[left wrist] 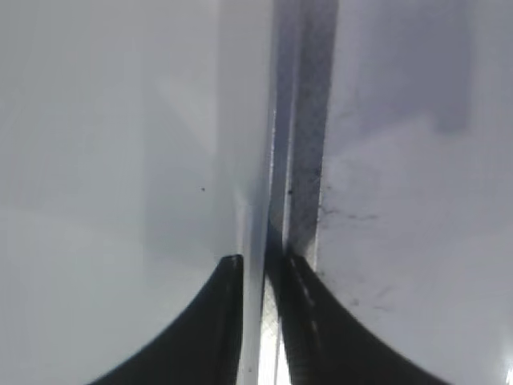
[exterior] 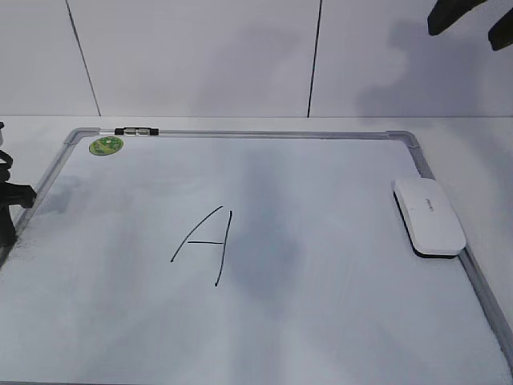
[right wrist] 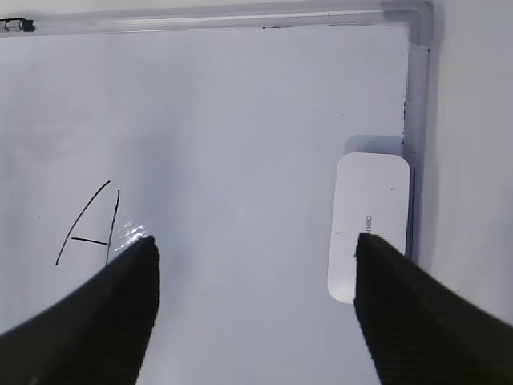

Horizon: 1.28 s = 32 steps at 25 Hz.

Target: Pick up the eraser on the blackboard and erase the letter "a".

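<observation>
The white eraser (exterior: 429, 215) (right wrist: 369, 216) lies flat on the blackboard (exterior: 321, 313) (right wrist: 240, 104), against its right frame. High above the board's right side hangs my right gripper (exterior: 469, 28) (right wrist: 255, 249), wide open and empty, with the eraser under its right fingertip in the wrist view. My left gripper (exterior: 10, 210) (left wrist: 258, 261) sits low at the board's left edge. Its jaws stand narrowly apart astride the grey frame (left wrist: 309, 120), and a bright sliver shows beside the right finger. A tall capital A (exterior: 204, 245) (right wrist: 92, 228) is drawn mid-board. The letter "a" shows.
A round green sticker (exterior: 106, 145) and a small black clip (exterior: 136, 131) mark the board's top left frame. Faint grey smudges lie near the left edge (exterior: 48, 200). A white panelled wall (exterior: 200, 56) rises behind the table.
</observation>
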{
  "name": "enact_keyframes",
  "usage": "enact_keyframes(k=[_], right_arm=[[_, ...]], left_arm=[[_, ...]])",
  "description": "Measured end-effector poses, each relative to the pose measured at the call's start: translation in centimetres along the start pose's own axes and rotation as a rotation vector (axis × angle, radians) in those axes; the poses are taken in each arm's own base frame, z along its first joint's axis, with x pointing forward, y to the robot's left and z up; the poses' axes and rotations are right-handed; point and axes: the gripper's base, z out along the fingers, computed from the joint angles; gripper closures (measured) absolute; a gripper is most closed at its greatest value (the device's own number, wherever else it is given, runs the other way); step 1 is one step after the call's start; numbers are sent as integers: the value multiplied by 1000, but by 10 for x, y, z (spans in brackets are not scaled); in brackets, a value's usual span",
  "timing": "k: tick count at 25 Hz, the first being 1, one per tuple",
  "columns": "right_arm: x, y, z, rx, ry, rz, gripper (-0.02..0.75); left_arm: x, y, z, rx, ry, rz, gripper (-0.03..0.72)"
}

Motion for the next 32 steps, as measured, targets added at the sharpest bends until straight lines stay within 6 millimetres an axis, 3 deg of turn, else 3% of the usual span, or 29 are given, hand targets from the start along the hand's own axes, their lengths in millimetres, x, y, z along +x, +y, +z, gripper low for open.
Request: enact_keyframes(k=[4, 11, 16, 20, 26, 32], right_arm=[[0, 0, 0, -1, 0, -1, 158], [0, 0, 0, -4, 0, -3, 158], [1, 1, -5, -5, -12, -7, 158], [5, 3, -23, -10, -54, -13, 158], [13, 6, -50, -21, -116, -22, 158], [22, 9, -75, -30, -172, -36, 158]], left_arm=[[0, 1, 0, -8, 0, 7, 442], [4, 2, -15, -23, -5, 20, 400], [8, 0, -69, -20, -144, 30, 399], [20, -3, -116, -12, -249, 35, 392], [51, -4, -172, -3, -339, 42, 389], [91, -4, -215, 2, -373, 49, 388]])
